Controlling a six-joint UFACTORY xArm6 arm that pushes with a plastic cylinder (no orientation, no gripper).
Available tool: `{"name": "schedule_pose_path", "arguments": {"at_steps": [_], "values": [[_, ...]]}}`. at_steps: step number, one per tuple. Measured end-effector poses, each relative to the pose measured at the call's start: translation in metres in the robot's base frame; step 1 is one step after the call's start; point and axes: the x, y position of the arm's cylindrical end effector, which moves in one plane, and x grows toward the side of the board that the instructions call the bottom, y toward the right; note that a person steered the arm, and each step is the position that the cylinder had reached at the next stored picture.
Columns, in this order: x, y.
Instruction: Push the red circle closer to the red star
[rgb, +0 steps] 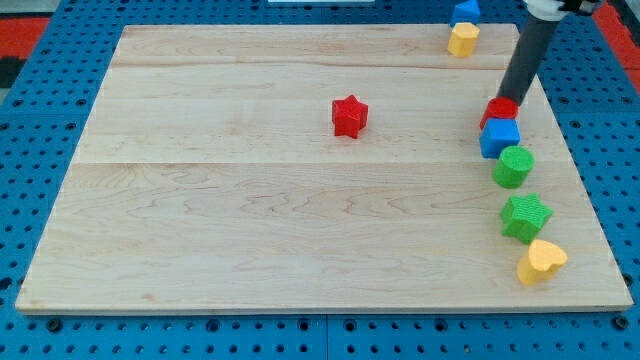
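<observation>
My tip (511, 100), a bare gripperless rod, pressed the red plastic circle's (497, 110) right edge; the red plastic star (349, 116) lay far left. Next: push leftward.

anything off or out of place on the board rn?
Nothing damaged or tipped. My tip sits at the red circle, partly hidden by it; that block presses against the blue cube. The red star stands alone mid-board.
</observation>
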Motion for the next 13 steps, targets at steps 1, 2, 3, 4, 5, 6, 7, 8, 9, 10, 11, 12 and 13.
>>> {"name": "schedule_pose_path", "arguments": {"at_steps": [1,2,3,4,5,6,7,8,9,10,11,12,13], "values": [[0.001,0.043],[0.022,0.06],[0.035,0.045],[0.035,0.012],[0.032,-0.019],[0.028,-0.051],[0.022,-0.077],[0.015,-0.101],[0.015,-0.102],[0.011,-0.091],[-0.003,-0.09],[-0.01,-0.118],[-0.01,-0.153]]}}
